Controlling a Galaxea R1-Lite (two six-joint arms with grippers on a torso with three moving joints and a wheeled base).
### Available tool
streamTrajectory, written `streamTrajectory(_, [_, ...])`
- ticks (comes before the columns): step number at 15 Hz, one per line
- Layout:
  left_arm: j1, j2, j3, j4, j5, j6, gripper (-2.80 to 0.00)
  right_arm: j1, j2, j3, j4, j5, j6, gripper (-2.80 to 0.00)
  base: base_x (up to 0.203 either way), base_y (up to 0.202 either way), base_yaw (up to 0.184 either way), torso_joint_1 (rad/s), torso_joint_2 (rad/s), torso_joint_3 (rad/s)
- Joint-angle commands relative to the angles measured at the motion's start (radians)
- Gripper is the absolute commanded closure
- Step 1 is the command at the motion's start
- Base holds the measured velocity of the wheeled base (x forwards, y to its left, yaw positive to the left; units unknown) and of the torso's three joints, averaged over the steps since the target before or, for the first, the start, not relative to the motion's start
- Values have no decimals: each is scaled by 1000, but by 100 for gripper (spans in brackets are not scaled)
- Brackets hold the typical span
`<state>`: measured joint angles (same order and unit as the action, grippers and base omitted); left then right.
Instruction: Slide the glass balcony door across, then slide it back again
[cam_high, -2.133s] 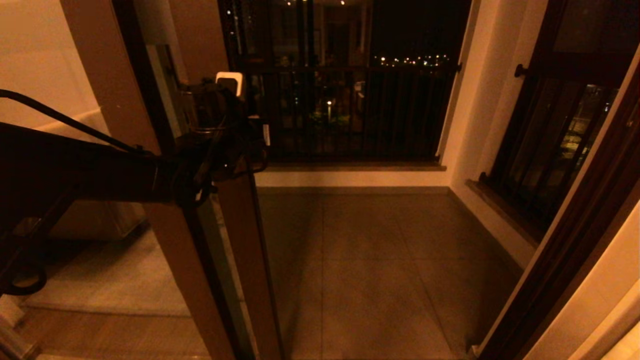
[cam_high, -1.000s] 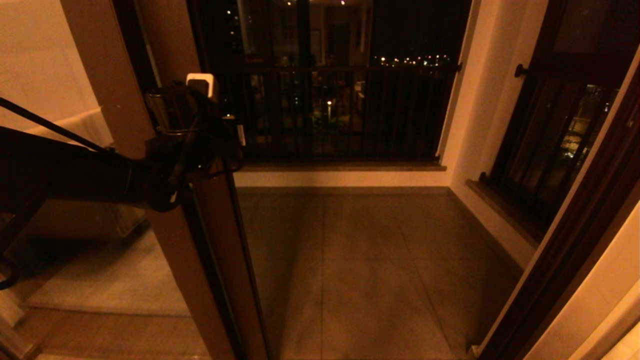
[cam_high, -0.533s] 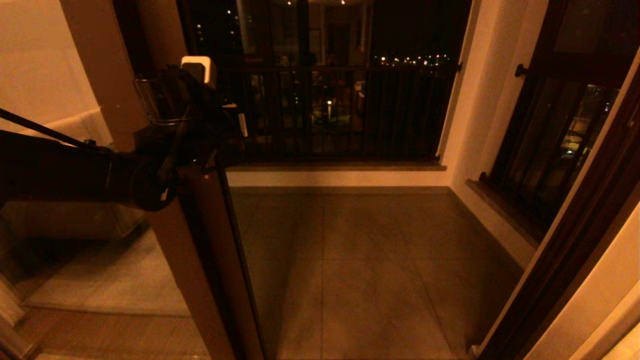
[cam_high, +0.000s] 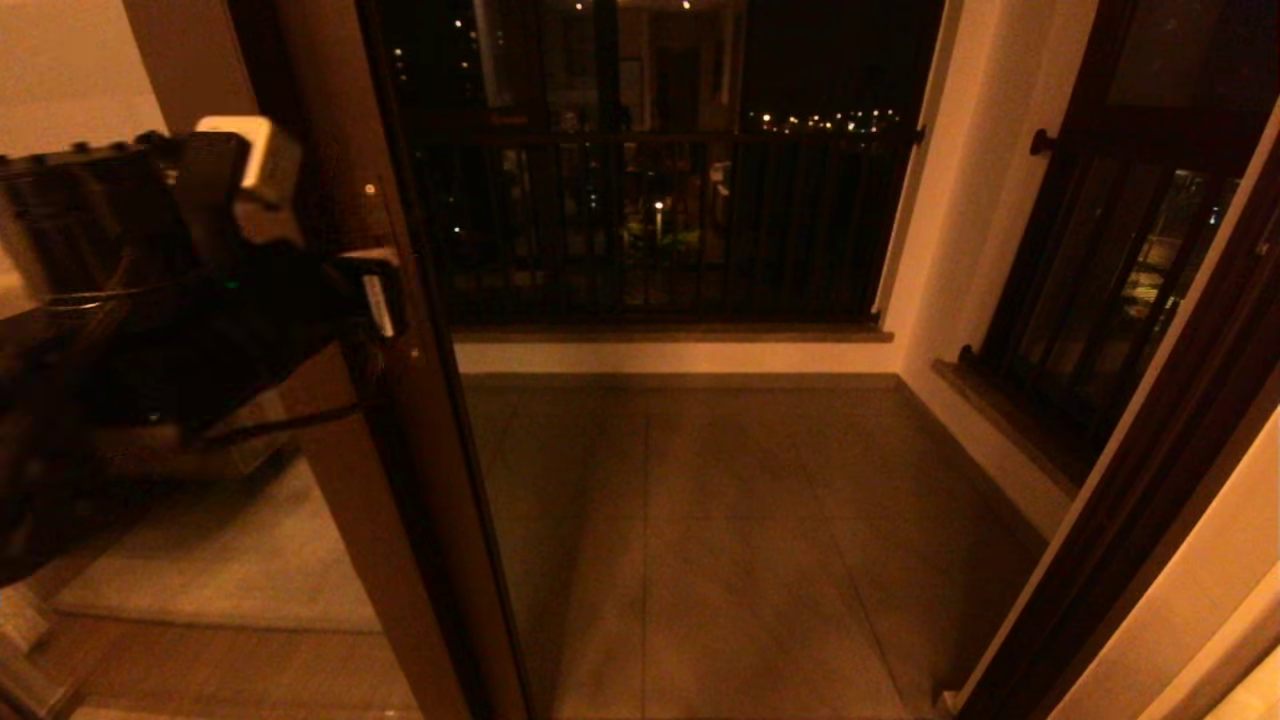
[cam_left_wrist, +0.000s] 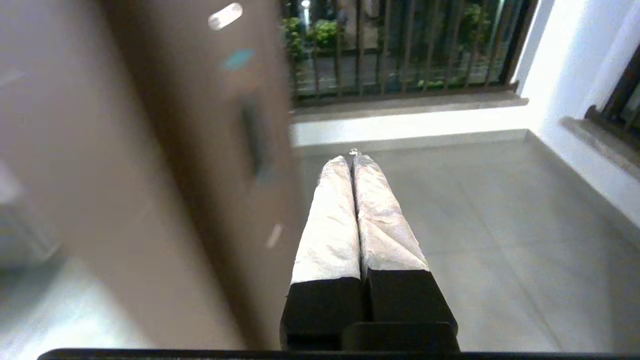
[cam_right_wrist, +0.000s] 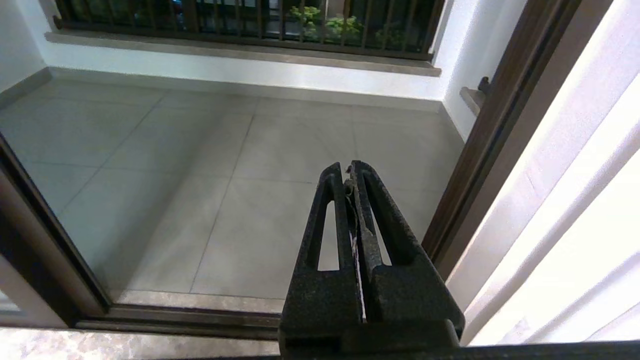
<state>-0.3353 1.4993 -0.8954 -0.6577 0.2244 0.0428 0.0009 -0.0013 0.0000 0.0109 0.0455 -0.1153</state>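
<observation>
The left gripper (cam_left_wrist: 353, 159) is being held with its two wrapped fingers (cam_left_wrist: 332, 220) clenched flat against each other, nothing between them. The fingertips are being presented just beside the edge of the glass balcony door (cam_left_wrist: 200, 150); whether they are touching the brown wooden frame cannot be told. The recessed lock plate (cam_left_wrist: 254, 135) is being shown on the stile, just off to one side of the fingertips and slightly beyond them.

In the head view, the left gripper (cam_high: 375, 300) is being carried at mid-height against the door stile (cam_high: 400, 420), which is standing at the left side of the opening. The doorway is being left wide open to the tiled balcony floor (cam_high: 720, 520).

The step in hand is judged to be the end of the first slide, with the door being pushed by the closed fingers rather than gripped. The return slide is judged to be outstanding. For it, the fingers would need to be placed on the opposite face of the stile, or hooked at the lock plate, so that force is being applied toward the open side.

The right gripper (cam_right_wrist: 349, 172) is being held idle, fingers pressed together on nothing, near the right-hand jamb (cam_right_wrist: 500, 125). Beyond the fingertips, the barred railing (cam_high: 680, 220) is closing off the far end of the balcony.
</observation>
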Motion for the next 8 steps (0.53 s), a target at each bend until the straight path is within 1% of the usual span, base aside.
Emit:
streamTrajectory(1, [2, -217, 130, 2, 11, 0, 0, 1, 1, 0, 0, 0, -1, 0, 0, 0, 0, 0, 0, 0])
streamTrajectory(3, [3, -379, 215, 55, 57, 2, 0, 1, 1, 0, 0, 0, -1, 0, 0, 0, 0, 0, 0, 0])
streamTrajectory(4, [3, -462, 235, 107, 88, 2, 0, 1, 1, 0, 0, 0, -1, 0, 0, 0, 0, 0, 0, 0])
streamTrajectory(5, [3, -559, 247, 183, 118, 2, 0, 1, 1, 0, 0, 0, -1, 0, 0, 0, 0, 0, 0, 0])
streamTrajectory(6, [6, -661, 256, 279, 142, 2, 0, 1, 1, 0, 0, 0, -1, 0, 0, 0, 0, 0, 0, 0])
streamTrajectory(7, [27, -755, 263, 406, 160, 0, 0, 1, 1, 0, 0, 0, -1, 0, 0, 0, 0, 0, 0, 0])
streamTrajectory(8, [82, -850, 276, 544, 170, -1, 0, 1, 1, 0, 0, 0, -1, 0, 0, 0, 0, 0, 0, 0])
